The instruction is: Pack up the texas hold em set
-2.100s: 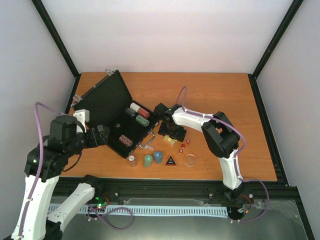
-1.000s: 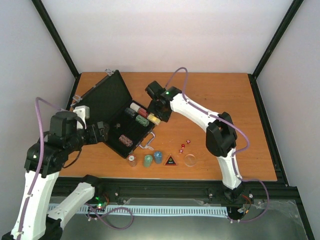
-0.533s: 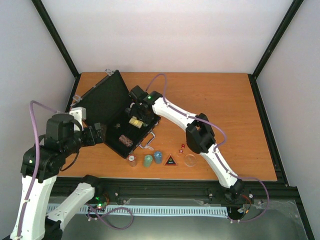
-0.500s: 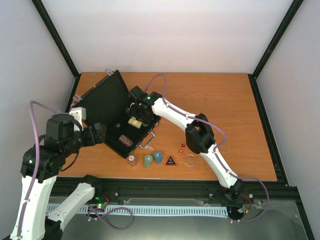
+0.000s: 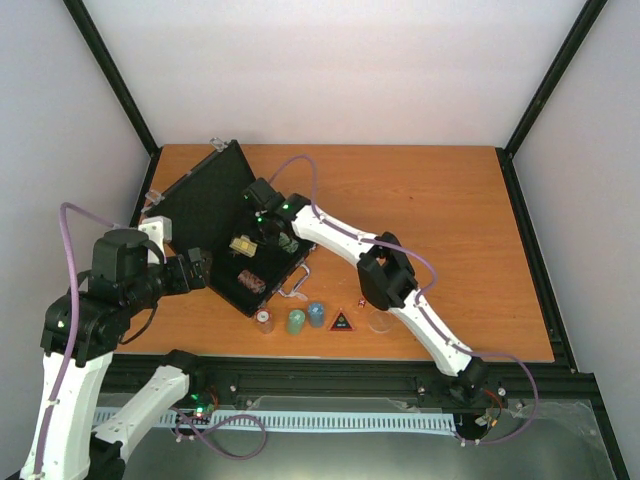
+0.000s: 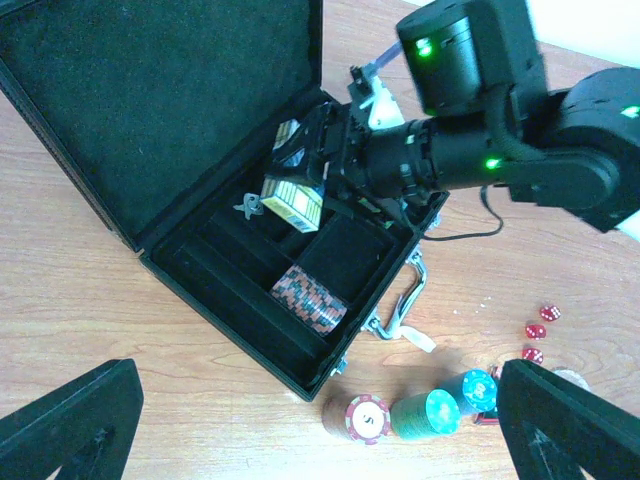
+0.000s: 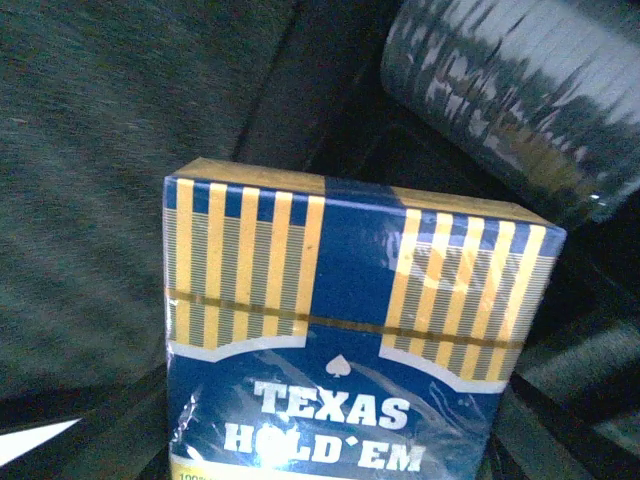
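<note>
The black case (image 5: 205, 195) lies open at the left, lid back, tray (image 6: 230, 265) toward me. My right gripper (image 5: 250, 236) is shut on a blue-and-yellow "Texas Hold'em" card deck (image 7: 350, 330) and holds it low over the tray's middle, near the lid hinge; the deck also shows in the left wrist view (image 6: 292, 200). A reddish chip stack (image 6: 310, 300) lies in the tray, and another chip roll (image 7: 510, 100) lies beside the deck. My left gripper (image 6: 315, 405) is open and empty, high above the table at the left side of the case.
Red-white (image 6: 367, 418), green (image 6: 425, 415) and blue (image 6: 472, 390) chip stacks stand in front of the case, by its silver handle (image 6: 400, 310). Red dice (image 6: 535, 330), a black triangle (image 5: 341, 321) and a clear disc (image 5: 382, 321) lie to their right.
My right arm has lifted the card deck from the table right of the case and swung it left, over the tray. The left arm has barely moved.
</note>
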Action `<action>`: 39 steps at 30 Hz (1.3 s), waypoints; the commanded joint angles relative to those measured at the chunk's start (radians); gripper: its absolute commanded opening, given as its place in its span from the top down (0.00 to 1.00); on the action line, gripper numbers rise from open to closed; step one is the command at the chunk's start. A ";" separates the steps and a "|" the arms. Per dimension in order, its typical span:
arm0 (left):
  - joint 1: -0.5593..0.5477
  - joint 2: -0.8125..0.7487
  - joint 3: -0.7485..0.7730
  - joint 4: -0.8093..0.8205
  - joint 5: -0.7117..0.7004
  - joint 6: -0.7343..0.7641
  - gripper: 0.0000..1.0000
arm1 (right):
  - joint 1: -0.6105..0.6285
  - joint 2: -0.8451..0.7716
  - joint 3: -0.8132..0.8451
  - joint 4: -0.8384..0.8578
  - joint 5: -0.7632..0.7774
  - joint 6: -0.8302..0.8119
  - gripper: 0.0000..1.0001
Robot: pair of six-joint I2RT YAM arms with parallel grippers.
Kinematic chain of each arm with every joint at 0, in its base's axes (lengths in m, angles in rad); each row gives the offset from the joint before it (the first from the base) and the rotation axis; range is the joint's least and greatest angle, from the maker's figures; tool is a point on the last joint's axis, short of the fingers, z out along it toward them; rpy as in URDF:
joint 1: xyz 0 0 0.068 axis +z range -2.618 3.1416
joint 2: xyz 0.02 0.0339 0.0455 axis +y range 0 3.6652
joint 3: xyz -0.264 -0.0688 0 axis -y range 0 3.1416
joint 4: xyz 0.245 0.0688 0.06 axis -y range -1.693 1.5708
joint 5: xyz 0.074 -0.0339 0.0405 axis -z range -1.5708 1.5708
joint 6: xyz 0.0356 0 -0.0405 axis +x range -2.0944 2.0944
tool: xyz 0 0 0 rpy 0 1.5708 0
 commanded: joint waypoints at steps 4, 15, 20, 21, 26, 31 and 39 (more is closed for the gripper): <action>-0.005 -0.012 0.038 -0.043 0.002 0.017 0.00 | 0.019 0.077 0.085 0.097 -0.055 0.003 0.83; -0.005 -0.034 0.037 -0.081 -0.011 0.024 0.00 | 0.032 0.126 0.108 0.102 -0.037 0.053 0.70; -0.005 -0.038 0.039 -0.081 -0.006 0.028 0.00 | 0.033 0.107 0.107 0.102 0.002 0.044 0.50; -0.005 -0.037 0.039 -0.080 -0.006 0.027 0.00 | 0.033 0.104 0.106 0.106 0.004 0.042 0.49; -0.005 -0.040 0.045 -0.081 -0.004 0.029 0.00 | 0.034 0.091 0.108 0.107 0.006 0.034 0.45; -0.004 -0.045 0.048 -0.081 -0.003 0.023 0.00 | 0.037 0.070 0.108 0.094 0.018 0.010 0.04; -0.005 -0.053 0.053 -0.086 -0.011 0.014 0.00 | 0.044 0.024 0.112 0.090 0.008 -0.031 0.00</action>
